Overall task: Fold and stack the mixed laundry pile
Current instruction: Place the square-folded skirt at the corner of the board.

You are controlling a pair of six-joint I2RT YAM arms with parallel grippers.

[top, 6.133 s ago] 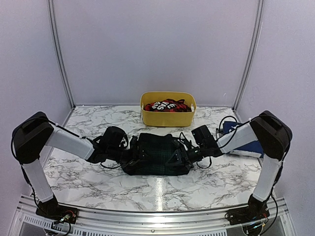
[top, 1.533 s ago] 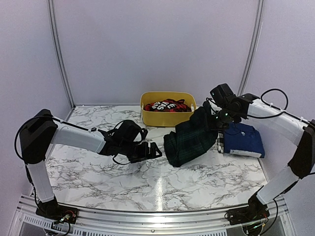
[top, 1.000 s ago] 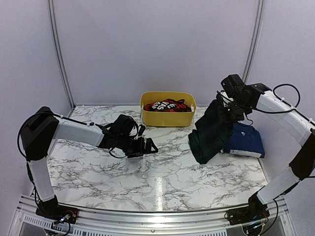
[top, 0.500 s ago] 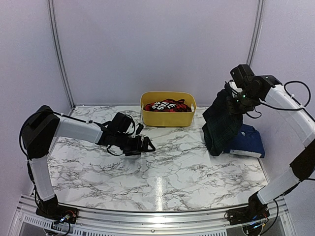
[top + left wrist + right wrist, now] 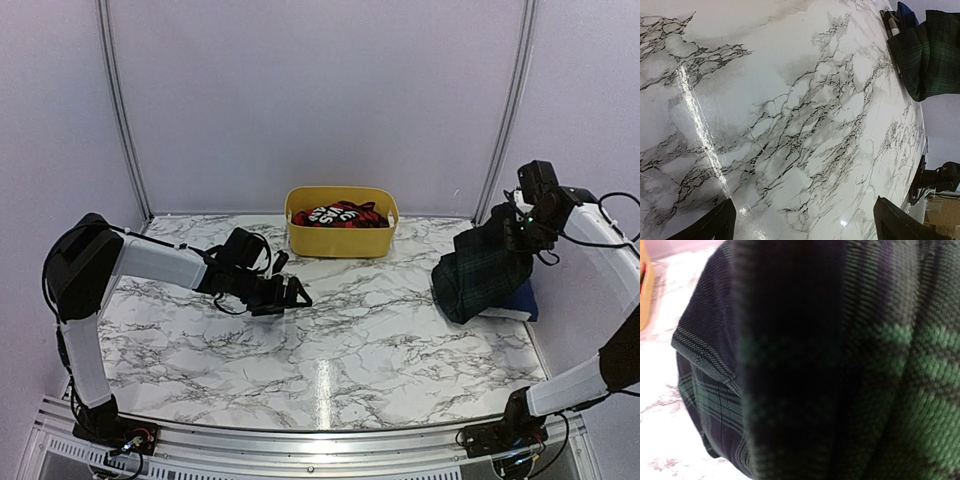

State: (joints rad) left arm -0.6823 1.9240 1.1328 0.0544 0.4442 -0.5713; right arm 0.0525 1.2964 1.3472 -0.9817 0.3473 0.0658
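Note:
My right gripper is shut on the folded dark green-navy tartan garment, which hangs over the plain navy blue garment at the table's right edge. Its lower edge reaches down to the blue one. In the right wrist view the tartan cloth fills the picture and hides the fingers. The red-and-black checked garment with white label lies in the yellow tub. My left gripper hovers open and empty over the marble left of centre. In the left wrist view the tartan garment and the navy blue one show far off.
The yellow tub stands at the back centre against the wall. White marble tabletop spreads between the arms. Purple walls close in on the back and sides, with the right wall close beside the right arm.
My right arm has carried the tartan garment rightward and lifted it over the navy blue one. My left gripper has barely moved and stays open.

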